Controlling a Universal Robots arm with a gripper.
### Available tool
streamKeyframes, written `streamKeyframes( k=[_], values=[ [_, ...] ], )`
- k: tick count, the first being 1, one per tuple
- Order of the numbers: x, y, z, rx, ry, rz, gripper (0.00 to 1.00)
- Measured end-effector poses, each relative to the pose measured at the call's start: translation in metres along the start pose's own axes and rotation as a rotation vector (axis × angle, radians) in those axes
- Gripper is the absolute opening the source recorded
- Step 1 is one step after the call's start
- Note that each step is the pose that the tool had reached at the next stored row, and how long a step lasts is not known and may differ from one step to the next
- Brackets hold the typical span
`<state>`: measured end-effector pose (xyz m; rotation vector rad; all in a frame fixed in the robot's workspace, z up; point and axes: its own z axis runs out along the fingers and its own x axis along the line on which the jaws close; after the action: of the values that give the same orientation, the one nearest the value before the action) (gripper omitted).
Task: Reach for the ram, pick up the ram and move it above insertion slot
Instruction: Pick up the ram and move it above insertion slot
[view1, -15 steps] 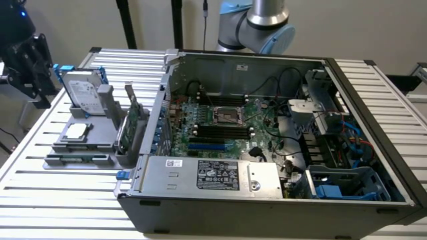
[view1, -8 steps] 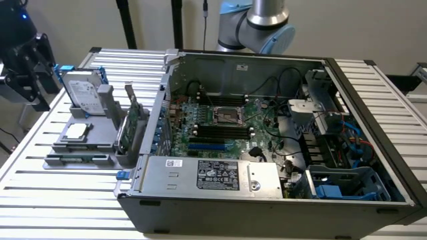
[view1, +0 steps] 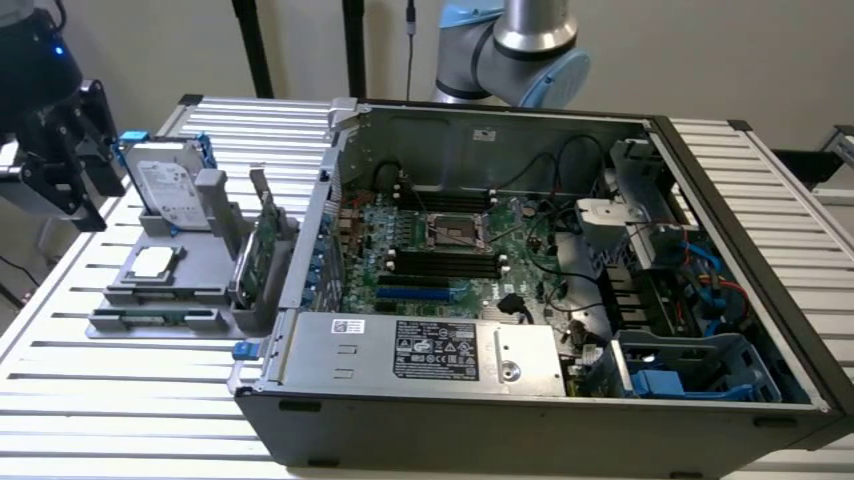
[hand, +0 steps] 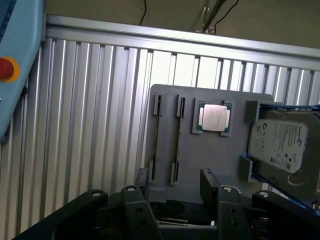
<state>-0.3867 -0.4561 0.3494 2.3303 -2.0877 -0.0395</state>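
The claw (hand: 176, 187), jaws apart and empty, hangs over the ram (hand: 178, 137), seen edge-on in its grey holder (hand: 220, 155).

"Seagate" is legible on hard drive (hand: 282, 145), no print on power supply (view1: 350, 352).

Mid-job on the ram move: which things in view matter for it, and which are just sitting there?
For the job:
- ram, in the tray
- insertion slot
- gripper, open, near the tray

Just lying about:
- hard drive
- CPU
- green card
- power supply
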Motion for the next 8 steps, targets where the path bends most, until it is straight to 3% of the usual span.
streamKeyframes(
  k=[8],
  values=[
    [0.001, -0.0005, 0.0132, 0.0001, -0.0003, 0.002, 0.54]
  ],
)
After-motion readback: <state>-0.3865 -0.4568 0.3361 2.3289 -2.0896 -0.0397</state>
